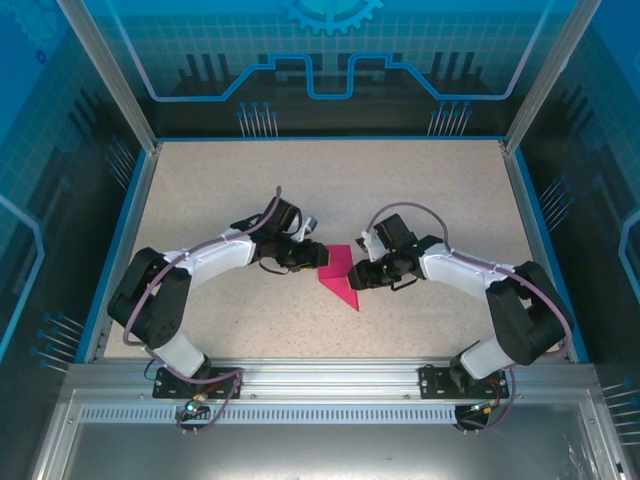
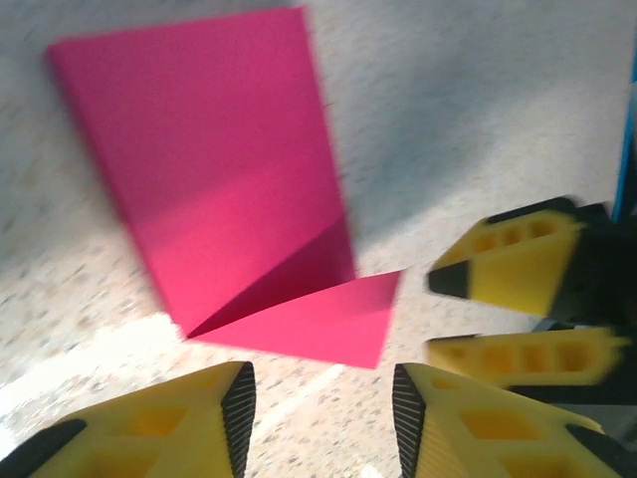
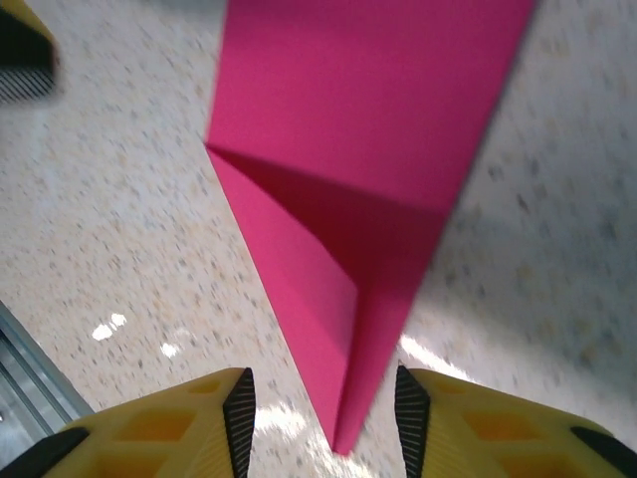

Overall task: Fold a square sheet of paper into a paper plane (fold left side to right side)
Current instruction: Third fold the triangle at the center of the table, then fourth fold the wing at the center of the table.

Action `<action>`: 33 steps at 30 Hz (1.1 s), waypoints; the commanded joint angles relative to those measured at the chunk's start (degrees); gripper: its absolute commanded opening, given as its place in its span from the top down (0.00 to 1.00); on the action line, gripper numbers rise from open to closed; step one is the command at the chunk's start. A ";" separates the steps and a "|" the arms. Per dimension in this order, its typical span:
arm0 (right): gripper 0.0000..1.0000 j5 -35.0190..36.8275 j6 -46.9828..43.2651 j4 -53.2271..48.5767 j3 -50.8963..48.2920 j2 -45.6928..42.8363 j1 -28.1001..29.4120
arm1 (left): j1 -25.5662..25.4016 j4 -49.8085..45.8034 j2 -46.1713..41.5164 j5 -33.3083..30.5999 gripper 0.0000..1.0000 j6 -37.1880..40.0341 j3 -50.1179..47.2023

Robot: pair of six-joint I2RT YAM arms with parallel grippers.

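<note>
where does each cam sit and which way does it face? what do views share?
Top external: above and behind the bases, looking down on the table; both arms whole, left gripper and right gripper flanking the paper.
Left wrist: on the left arm, facing the paper past its own parted jaws; right gripper at right edge.
Right wrist: on the right arm, facing the paper past its own parted jaws.
Shared: all three see the paper.

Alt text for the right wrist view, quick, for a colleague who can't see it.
A folded magenta-pink paper lies on the speckled table, tapering to a narrow tip that points between the yellow fingers of the open right hand. A flap is folded over along a diagonal crease. The fingers stand apart either side of the tip, not clamping it.
</note>
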 commanded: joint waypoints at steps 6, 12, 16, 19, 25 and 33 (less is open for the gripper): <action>0.60 -0.48 -3.29 2.99 4.43 6.97 -1.17 | -0.16 13.87 3.08 4.78 0.51 -13.39 -8.11; 0.61 3.08 -3.44 2.35 3.94 6.80 -1.30 | -0.63 16.27 6.18 6.27 0.54 -14.12 -6.94; 0.61 3.89 -3.49 2.17 3.32 6.19 -1.31 | -0.97 15.86 8.50 6.13 0.55 -13.71 -5.79; 0.61 4.77 -3.67 1.76 3.29 5.37 -1.30 | -1.00 15.53 9.18 5.73 0.55 -13.28 -5.17; 0.61 5.43 -4.04 1.60 3.29 5.25 -1.27 | -0.94 13.83 7.19 4.82 0.52 -12.62 -5.14; 0.61 5.58 -4.03 1.62 3.30 6.08 -1.29 | -0.97 10.86 4.15 2.92 0.48 -11.84 -7.39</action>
